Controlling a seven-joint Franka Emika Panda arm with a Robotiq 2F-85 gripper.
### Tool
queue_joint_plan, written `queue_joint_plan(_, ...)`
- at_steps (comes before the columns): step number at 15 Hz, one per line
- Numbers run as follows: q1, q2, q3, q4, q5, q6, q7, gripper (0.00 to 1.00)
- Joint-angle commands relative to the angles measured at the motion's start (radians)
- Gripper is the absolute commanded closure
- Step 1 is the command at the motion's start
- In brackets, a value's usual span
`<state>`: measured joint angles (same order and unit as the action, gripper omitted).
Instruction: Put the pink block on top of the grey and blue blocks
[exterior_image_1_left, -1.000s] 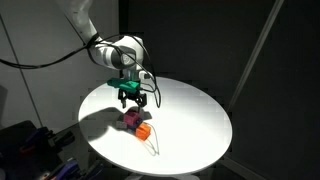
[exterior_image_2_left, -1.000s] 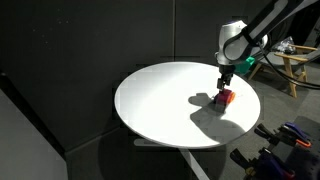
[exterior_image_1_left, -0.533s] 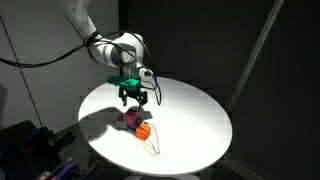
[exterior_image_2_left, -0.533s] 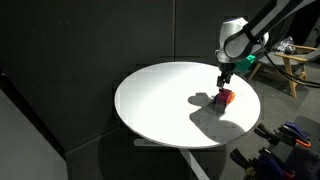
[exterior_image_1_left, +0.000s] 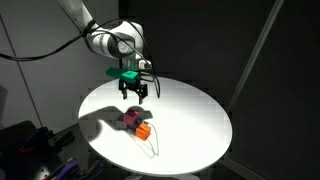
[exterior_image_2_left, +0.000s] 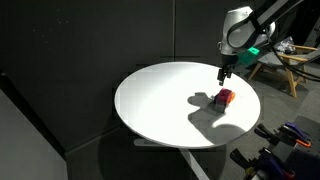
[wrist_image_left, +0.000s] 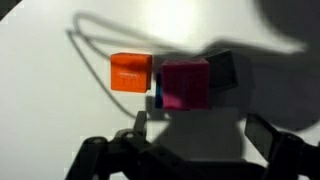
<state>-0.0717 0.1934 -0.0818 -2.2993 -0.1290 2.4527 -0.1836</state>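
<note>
small magenta-pink cube on grey cube and blue cube | orange cube just left, wrist view | tool hovering above, spread apart, empty

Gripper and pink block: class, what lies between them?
Nothing. In an exterior view the open gripper hangs above the pink block, and only bare white table shows through the gap.

Hand aloft, jaws apart (approx. vertical)
</note>
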Motion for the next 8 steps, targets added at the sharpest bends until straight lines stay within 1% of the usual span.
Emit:
queue_joint_plan(1,-0.018,-0.095,0.004,-0.046,0.035,-0.068,-0.016,0.0)
queue_joint_plan(5,-0.021,-0.174,-0.012,-0.07,0.027,-0.159,0.036,0.0)
queue_joint_plan(8,-0.027,-0.236,-0.023,-0.085,0.028,-0.235,0.049,0.0)
